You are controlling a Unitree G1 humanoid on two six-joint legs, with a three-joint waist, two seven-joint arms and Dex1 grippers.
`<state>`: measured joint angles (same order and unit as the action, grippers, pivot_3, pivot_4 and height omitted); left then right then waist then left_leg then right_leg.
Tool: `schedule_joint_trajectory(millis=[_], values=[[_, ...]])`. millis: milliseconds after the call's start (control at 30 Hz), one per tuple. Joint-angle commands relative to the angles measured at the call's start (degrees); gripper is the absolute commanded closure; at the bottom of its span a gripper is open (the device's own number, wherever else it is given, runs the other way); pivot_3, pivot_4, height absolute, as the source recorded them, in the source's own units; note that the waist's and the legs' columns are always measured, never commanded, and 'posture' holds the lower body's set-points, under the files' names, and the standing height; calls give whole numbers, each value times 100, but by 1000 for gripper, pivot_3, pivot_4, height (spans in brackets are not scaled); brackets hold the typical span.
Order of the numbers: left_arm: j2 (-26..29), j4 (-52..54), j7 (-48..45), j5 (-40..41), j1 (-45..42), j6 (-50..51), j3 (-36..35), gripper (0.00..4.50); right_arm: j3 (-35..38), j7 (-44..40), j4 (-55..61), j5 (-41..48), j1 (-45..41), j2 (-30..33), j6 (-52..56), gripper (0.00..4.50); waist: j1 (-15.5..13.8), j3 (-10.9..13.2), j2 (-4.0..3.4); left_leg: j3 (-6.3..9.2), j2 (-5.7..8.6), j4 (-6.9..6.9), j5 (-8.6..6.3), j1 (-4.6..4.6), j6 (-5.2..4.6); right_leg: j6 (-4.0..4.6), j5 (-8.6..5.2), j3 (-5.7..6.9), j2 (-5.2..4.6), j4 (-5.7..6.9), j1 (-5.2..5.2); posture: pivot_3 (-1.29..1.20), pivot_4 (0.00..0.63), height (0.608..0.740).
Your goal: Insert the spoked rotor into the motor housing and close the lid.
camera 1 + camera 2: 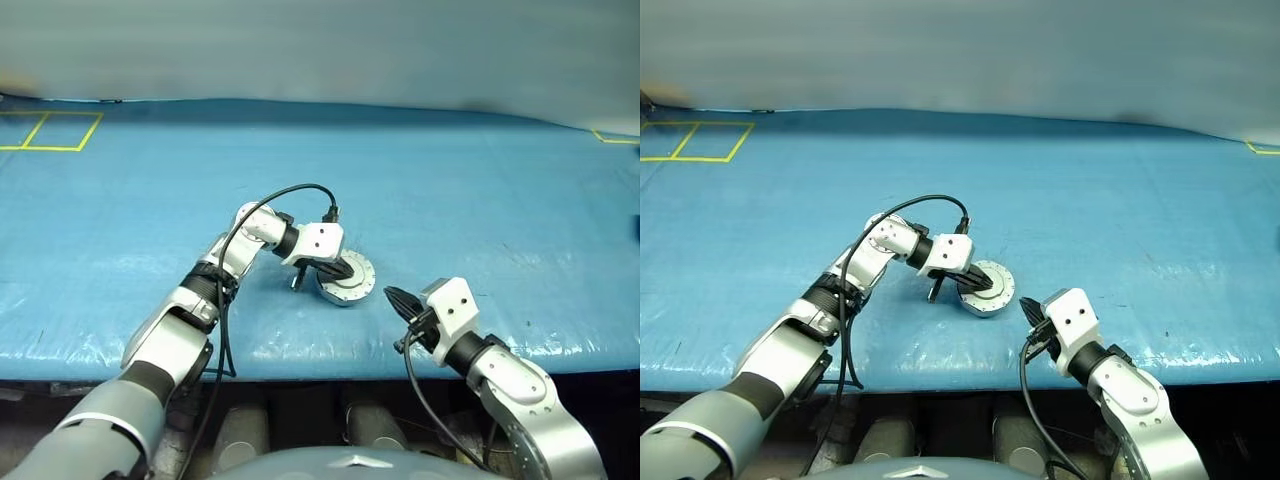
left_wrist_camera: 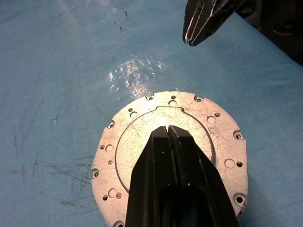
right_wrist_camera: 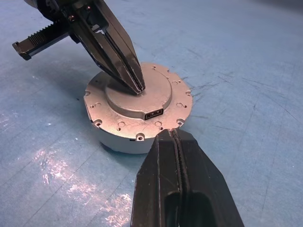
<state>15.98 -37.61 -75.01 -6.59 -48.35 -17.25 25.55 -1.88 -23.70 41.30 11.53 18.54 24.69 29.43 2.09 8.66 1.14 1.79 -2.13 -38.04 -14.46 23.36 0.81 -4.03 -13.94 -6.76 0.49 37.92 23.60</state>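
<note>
The blue table [image 1: 480, 200] carries one task object near its front edge: the motor housing [image 3: 118, 141], a short round grey can that stands upright between the two arms. The lid [image 3: 137, 97] lies flat on top of the housing, plain grey face with the raised circle upward, so the housing looks closed; no gap shows between lid and wall in the right wrist view. The spoked rotor cannot be seen, so it is probably already inside, but this is only a judgement. The left gripper [image 3: 140, 89] has its fingers pressed together, holding nothing, with the tips resting on or just over the raised circle of the lid, as if pressing it down. The right gripper [image 1: 398, 300] is also fully closed and empty, just beside the housing and apart from it. What seems to remain is only to seat the lid firmly and withdraw.
</note>
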Motion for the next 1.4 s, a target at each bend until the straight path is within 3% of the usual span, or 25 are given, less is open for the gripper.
schedule_joint_trajectory(millis=[33, 133, 300, 400, 600, 700, 833, 1100, 1233, 1400], values=[[72, 92, 12, -163, 87, 28, 126, 4446, 31, 58, 117, -22, -79, 9, -5, 4500, -1, -3, -3, 0, 0, 0, 0, -4, 0, 0, 0, 0, 0, 1, -5, 0, 150, 740], [59, 379, -49, 126, 259, 100, -19, 4446, -39, 74, 87, -14, -152, -7, 35, 4500, 4, -3, -4, -1, 0, -1, 0, -10, 0, -10, -6, -1, -1, 3, -9, 0, 150, 740], [22, 1579, -338, 1360, 583, 1050, -609, 4446, -7, 106, 121, 87, -291, -83, 95, 4500, 1, -3, -6, -1, -2, -1, 0, -1, 0, -5, -4, -1, 0, 11, 3, 0, 150, 740], [263, 2598, -275, 1966, 837, 1772, -990, 4446, 150, 133, 239, 368, -418, -244, 180, 4500, 11, -2, -7, 2, -3, -3, 0, 9, 0, 1, 0, 0, 0, 13, 13, 0, 150, 740], [991, 3587, 296, 2246, 1547, 2390, -1635, 4446, -90, 78, 60, 257, -760, -138, 163, 4500, 32, -7, -19, 0, -4, 3, 1, -14, 1, 5, -3, -1, 1, 16, -3, 0, 150, 740], [1213, 3971, 665, 2322, 2087, 2668, -1878, 4500, -354, 28, -233, 110, -1023, -141, 42, 3918, 26, -7, -18, -1, -5, 2, 2, -19, 2, -4, -8, -1, 1, 19, -7, 0, 150, 740], [1491, 4541, 1142, 2137, 2871, 2825, -1971, 4500, -607, 67, -719, -162, -1533, -188, -117, 2623, 15, -6, -18, -4, -6, 0, 2, -19, 3, -1, -6, -2, -1, 19, -7, 0, 150, 740], [1660, 5577, 1348, 2963, 4125, 3400, -2209, 4500, -900, -490, -1647, -239, -2332, 19, -38, 17, 5, -4, -18, -8, -5, 5, 2, -21, 3, 7, -3, -2, -6, 18, -7, 0, 150, 740], [1742, 5460, 1411, 2873, 4424, 3424, -2112, 4500, -975, -973, -1779, -38, -2518, 199, 12, 17, 13, -1, -21, -10, -8, 5, 2, -23, 3, 8, -4, -3, -1, 19, -5, 0, 150, 740], [1638, 5353, 1635, 2765, 4602, 3396, -2040, 4500, -1157, -975, -2189, -340, -2649, 229, -121, 17, 14, -1, -21, -12, -8, 6, 2, -28, 3, 8, -4, -4, -2, 20, -7, 0, 150, 740]])
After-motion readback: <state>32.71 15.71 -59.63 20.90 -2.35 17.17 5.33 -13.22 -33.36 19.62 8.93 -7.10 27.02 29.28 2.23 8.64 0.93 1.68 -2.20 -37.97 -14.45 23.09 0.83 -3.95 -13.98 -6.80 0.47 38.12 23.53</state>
